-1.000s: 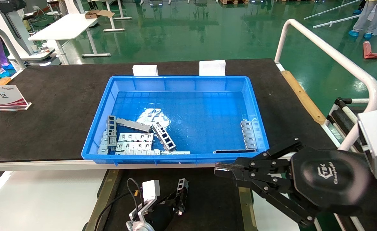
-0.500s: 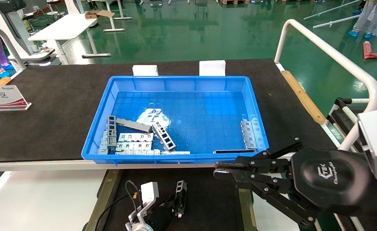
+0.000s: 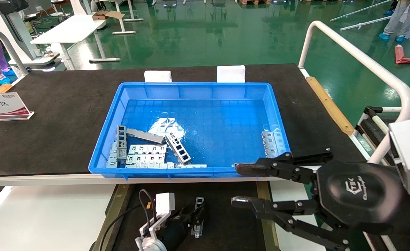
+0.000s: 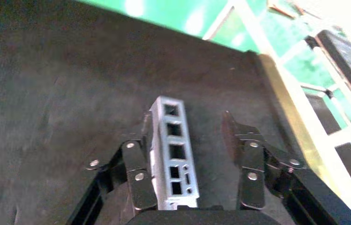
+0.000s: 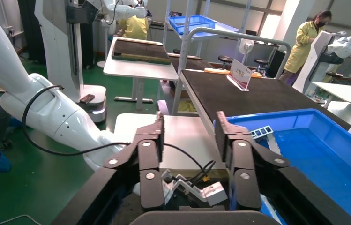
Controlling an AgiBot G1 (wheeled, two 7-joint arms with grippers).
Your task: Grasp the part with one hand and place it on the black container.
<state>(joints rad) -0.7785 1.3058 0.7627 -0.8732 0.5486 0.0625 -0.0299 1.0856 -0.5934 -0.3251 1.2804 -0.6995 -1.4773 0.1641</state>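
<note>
The part (image 4: 173,154), a grey channel strip with square cutouts, is over the black container (image 4: 61,93), which has olive strips along its sides. My left gripper (image 4: 187,124) is open around it. The part lies against one finger, and the other finger stands well apart from it. In the head view the part (image 3: 198,213) and the left gripper (image 3: 192,219) are at the bottom centre on the black container (image 3: 229,216). My right gripper (image 3: 238,184) is open and empty, hovering at the blue crate's near right corner, and it also shows in the right wrist view (image 5: 190,126).
A blue crate (image 3: 191,172) on the black table mat holds several grey parts (image 3: 145,150) at its front left and more (image 3: 271,144) at its right wall. A sign (image 3: 2,106) stands far left. A white rail (image 3: 362,59) runs along the right.
My left gripper has opened and the part has dropped slightly lower on the black container. My right gripper, shut before, has opened partly.
</note>
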